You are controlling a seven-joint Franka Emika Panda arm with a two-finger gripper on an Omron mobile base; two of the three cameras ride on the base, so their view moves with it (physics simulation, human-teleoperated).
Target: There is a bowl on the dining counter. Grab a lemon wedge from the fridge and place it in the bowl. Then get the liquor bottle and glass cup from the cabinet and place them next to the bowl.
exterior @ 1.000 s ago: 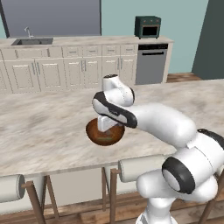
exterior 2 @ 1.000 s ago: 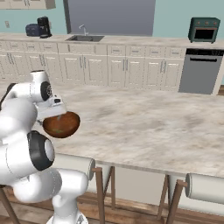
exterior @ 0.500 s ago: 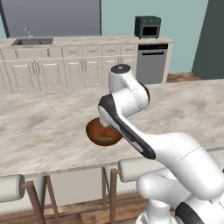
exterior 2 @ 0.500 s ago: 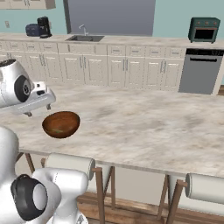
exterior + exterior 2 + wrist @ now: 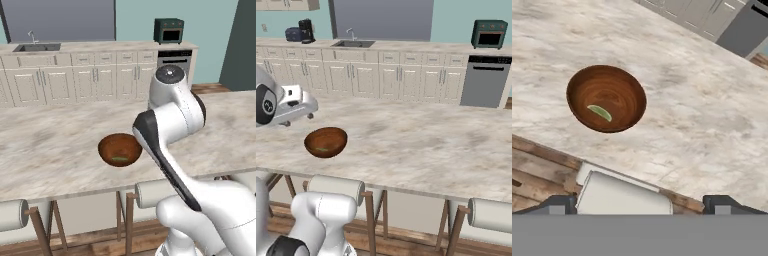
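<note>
Presently, the two-finger gripper (image 5: 640, 202) is spread wide and empty, its dark fingertips (image 5: 559, 202) rising at the lower edge of the hand view, above the near edge of the long beige marbled dining counter (image 5: 702, 115) and over a cushioned stool (image 5: 624, 195). The round brown wooden bowl (image 5: 607, 97) stands on the counter near that edge, and the small green lemon wedge (image 5: 600, 112) lies inside it, low on the inner wall. The wedge step is judged complete; the cabinet fetch is judged to be the step in hand. The arm should be lifted clear of the bowl rim before the base is driven, so the bowl is not nudged. Bare counter just beside the bowl should be kept for bottle and cup.

Counted: one bowl, one wedge, one gripper. In the right base view, two stools are counted.
</note>
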